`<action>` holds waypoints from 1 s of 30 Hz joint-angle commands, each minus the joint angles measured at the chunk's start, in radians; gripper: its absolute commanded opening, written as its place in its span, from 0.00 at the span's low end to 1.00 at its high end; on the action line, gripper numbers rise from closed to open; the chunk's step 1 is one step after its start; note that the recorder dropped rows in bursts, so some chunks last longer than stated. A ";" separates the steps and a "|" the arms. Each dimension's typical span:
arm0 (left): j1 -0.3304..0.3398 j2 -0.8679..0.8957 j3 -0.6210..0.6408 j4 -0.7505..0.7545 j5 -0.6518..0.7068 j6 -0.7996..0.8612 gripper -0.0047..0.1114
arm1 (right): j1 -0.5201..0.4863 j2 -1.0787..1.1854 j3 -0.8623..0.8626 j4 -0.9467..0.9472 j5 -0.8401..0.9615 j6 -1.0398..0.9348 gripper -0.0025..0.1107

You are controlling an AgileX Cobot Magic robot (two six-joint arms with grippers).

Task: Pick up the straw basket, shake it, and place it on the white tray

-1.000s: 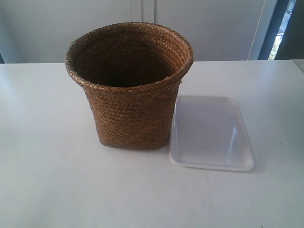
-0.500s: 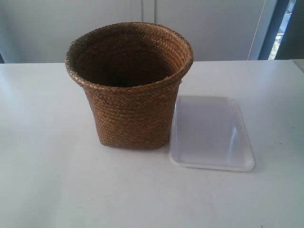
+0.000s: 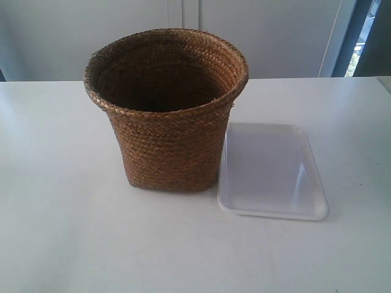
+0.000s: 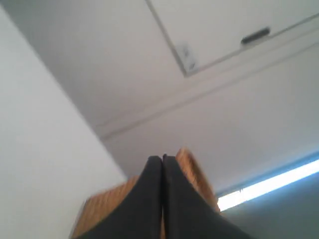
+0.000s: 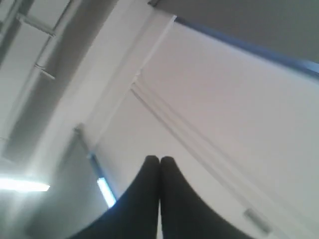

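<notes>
Straw basket (image 3: 168, 152) stands beside bare white tray (image 3: 269, 174); left tool (image 4: 162, 158), right tool (image 5: 159, 159) pinched closed.

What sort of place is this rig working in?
Probably an indoor lab or office-like room: a plain white table against pale panelled walls, a strip light overhead, and a window at the exterior view's right edge.

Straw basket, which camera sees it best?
The exterior view: the whole straw basket stands upright on the table, beside the white tray. The left wrist view shows only a blurry brown patch behind the shut left claw, unclear what. The right wrist view shows no basket.
</notes>
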 commanded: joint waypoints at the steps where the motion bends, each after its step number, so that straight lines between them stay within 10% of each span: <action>1: 0.004 -0.004 0.003 0.021 0.415 -0.026 0.04 | -0.001 -0.002 0.006 -0.180 0.247 0.304 0.02; 14: 0.004 -0.004 0.003 0.027 0.631 -0.007 0.04 | -0.001 -0.002 0.006 -0.220 0.971 0.147 0.02; 21: 0.004 -0.004 0.003 0.162 0.132 0.027 0.04 | -0.001 -0.002 0.006 -0.245 1.064 -0.053 0.02; 30: 0.004 0.220 -0.281 0.185 0.145 0.445 0.04 | -0.001 0.179 -0.286 -0.462 1.115 -0.231 0.02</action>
